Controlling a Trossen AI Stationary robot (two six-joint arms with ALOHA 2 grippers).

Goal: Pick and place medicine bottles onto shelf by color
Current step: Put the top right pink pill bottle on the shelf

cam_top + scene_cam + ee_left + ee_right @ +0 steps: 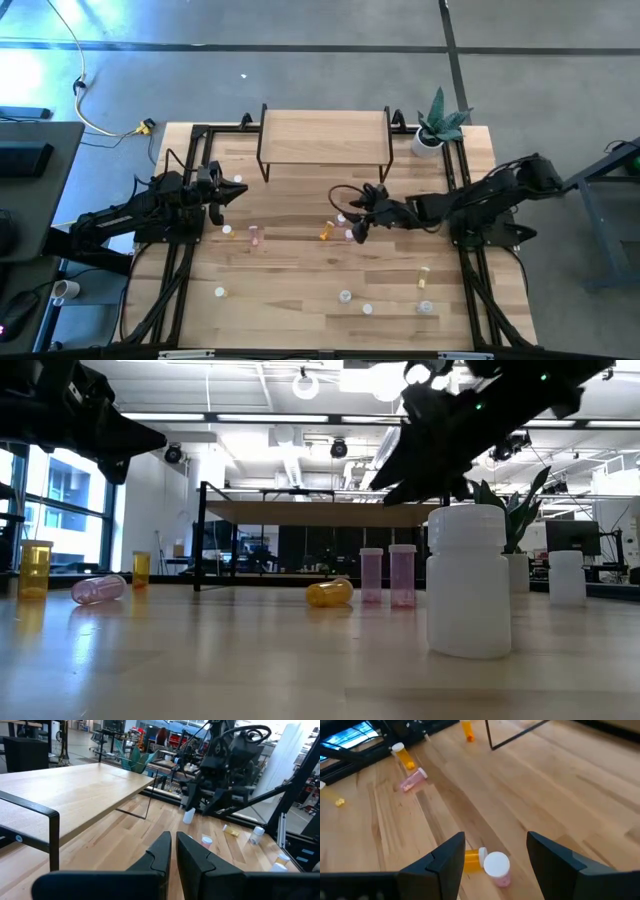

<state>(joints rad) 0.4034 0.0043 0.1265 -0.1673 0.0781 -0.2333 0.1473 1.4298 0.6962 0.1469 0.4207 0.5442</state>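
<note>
Right pincer (495, 857) hung half open over pink bottle (497, 866) near shelf (325, 137); left pincer (172, 851) pinched shut, empty, beside shelf.

Bare shelf (325, 135) top — scattered bottles (340, 232) below

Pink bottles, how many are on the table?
3 pink bottles: one lying on its side left of centre, two upright together by the right claw. Others may be hidden.

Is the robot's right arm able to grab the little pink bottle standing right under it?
Probably yes. The right pincer is open just above the upright pink white-capped bottle, though a lying orange bottle crowds one side.
</note>
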